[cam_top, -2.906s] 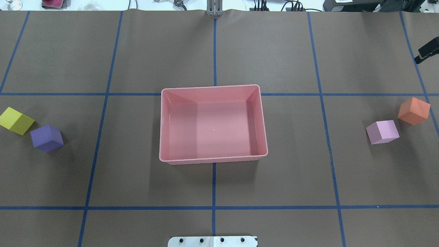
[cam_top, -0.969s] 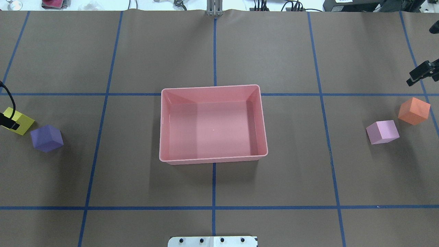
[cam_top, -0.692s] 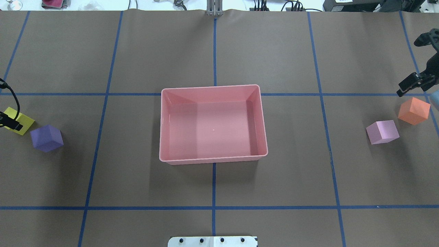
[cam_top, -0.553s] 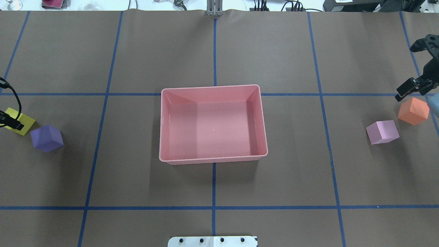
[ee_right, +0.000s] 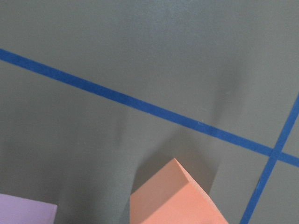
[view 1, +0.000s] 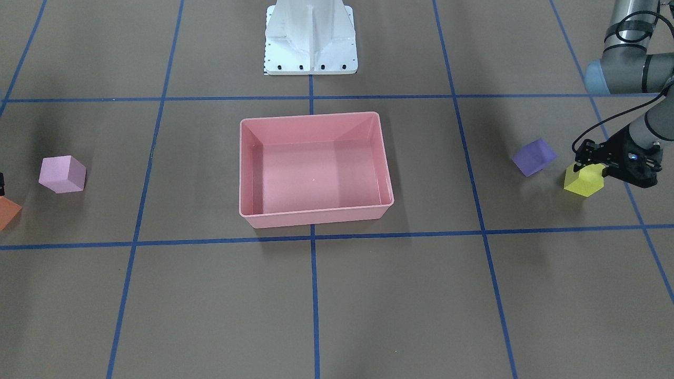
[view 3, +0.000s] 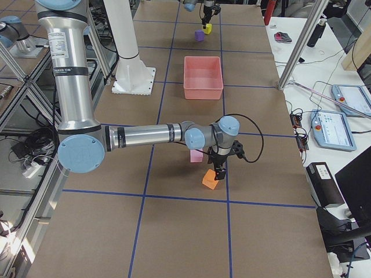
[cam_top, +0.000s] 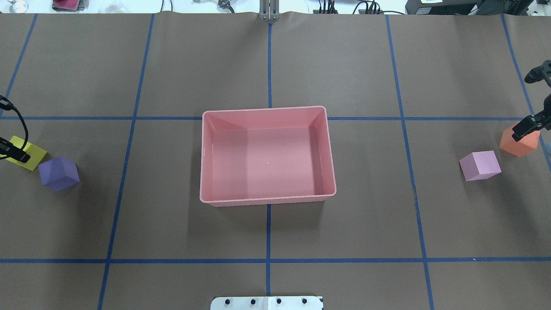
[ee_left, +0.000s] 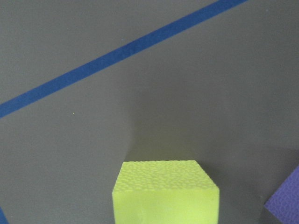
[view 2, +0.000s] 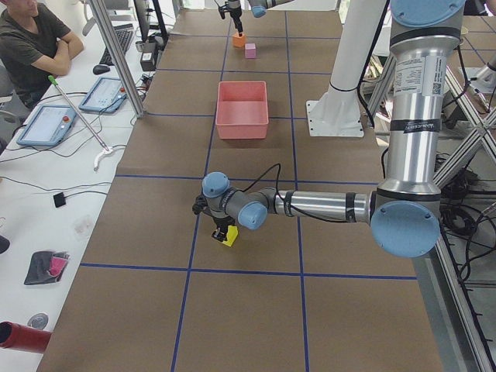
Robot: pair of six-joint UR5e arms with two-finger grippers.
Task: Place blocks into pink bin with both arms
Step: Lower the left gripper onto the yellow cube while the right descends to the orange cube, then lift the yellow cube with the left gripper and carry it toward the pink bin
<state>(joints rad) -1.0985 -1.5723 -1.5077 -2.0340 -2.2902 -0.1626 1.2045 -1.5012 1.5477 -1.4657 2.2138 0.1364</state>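
Observation:
The pink bin stands mid-table and holds nothing. My left gripper has just closed on the yellow-green cube. The cube fills the bottom of the left wrist view. The purple cube sits right beside it. My right gripper is open just above the orange cube, with a finger over its top. The light pink cube lies next to the orange one, on the bin side. All cubes rest on the table.
The white pedestal base stands on the robot's side of the bin. Blue tape lines grid the brown table cover. A seated operator and tablets are at a side desk, off the table.
Both arms have come in from the table ends. The left gripper has closed on the yellow-green cube, and the right gripper has dropped towards the orange cube. The purple, pink and orange cubes have not moved.

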